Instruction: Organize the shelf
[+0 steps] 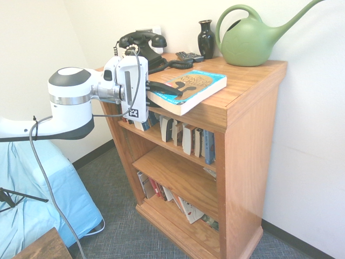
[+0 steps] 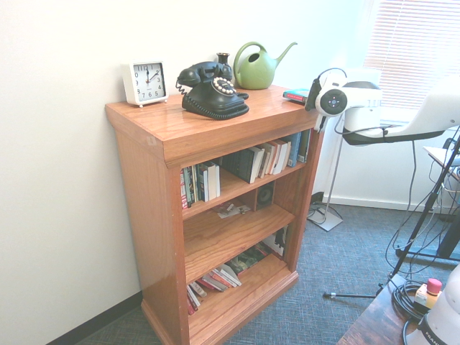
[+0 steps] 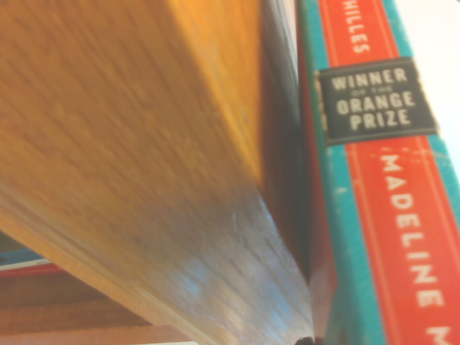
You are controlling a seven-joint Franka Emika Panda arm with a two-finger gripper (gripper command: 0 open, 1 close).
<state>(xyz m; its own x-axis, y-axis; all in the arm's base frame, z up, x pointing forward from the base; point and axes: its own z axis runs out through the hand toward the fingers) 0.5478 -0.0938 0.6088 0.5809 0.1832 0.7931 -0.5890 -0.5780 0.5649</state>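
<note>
We see the shelf point(image 1: 253, 124) against the wall, the book point(image 1: 188, 89) flat on its top w/ one corner overhanging. Stiff, lightish, prob. slick cover; grip that corner. Claw point(image 1: 168, 89) straddles it; clamped or not, can't tell.

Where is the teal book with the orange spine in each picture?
First exterior view: teal paperback book lies flat on the front edge of the orange-brown wooden shelf.
Second exterior view: only its end shows at the top's far right corner.
Wrist view: its spine fills the right side.
Shared landmark: green plastic watering can.
</note>
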